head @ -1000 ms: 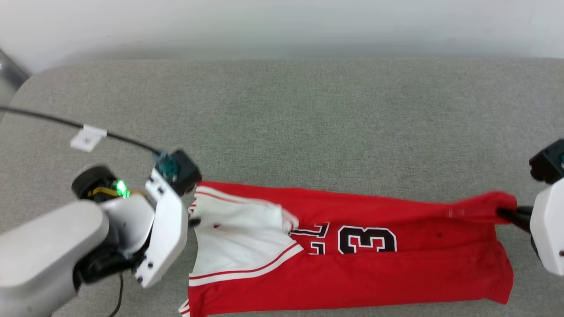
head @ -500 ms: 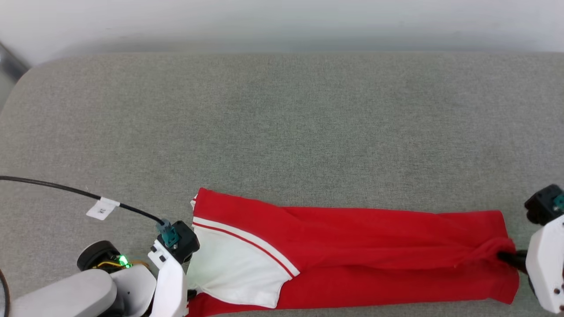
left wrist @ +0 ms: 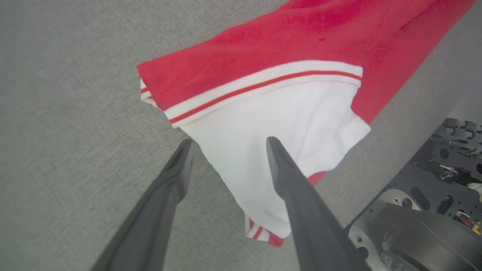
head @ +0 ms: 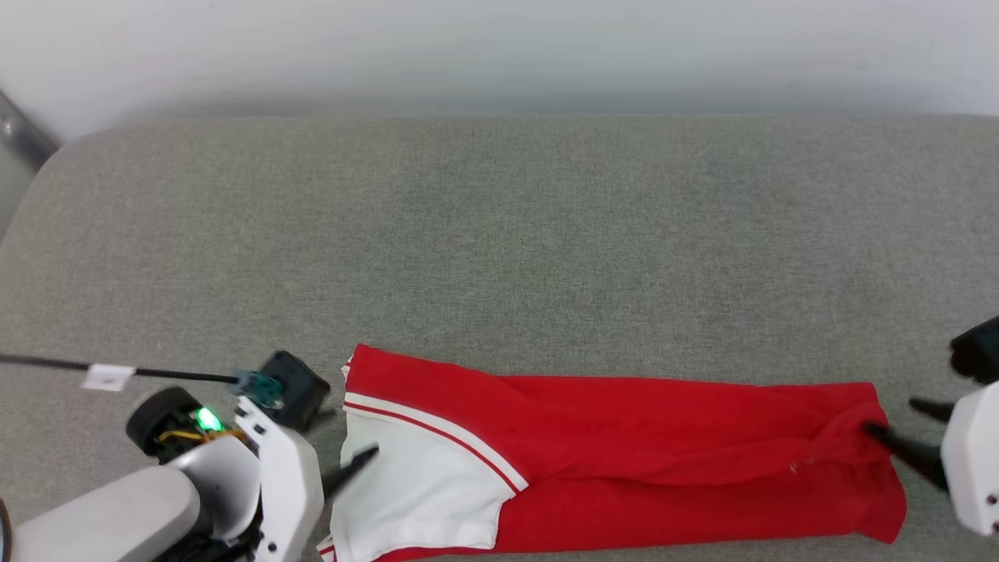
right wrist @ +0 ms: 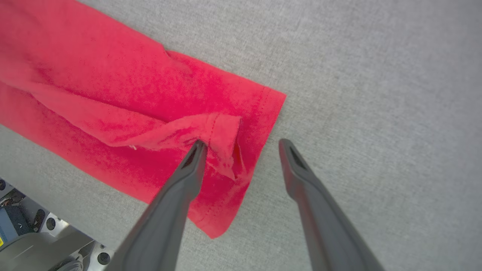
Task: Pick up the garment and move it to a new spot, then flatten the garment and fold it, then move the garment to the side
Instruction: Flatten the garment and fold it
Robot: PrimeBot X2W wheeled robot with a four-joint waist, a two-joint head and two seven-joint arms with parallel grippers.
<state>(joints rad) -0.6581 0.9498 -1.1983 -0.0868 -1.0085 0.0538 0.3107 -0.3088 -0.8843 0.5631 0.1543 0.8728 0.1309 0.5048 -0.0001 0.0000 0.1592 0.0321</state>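
Jaws are standing wide, gripping nothing, at both ends of the garment (head: 663,468).
The left gripper (left wrist: 229,142) is straddling the white sleeve's edge, the right gripper (right wrist: 242,143) the red hem; the garment is lying folded lengthwise along the grey cushion's (head: 499,234) near edge.

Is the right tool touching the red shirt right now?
Cannot tell. In the right wrist view the open right tool has one fingertip overlapping a raised fold of the garment, showing neither contact nor gap.

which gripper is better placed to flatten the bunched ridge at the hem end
Probably right: right gripper open at the ridge of the garment; left gripper at the white sleeve, opposite end.
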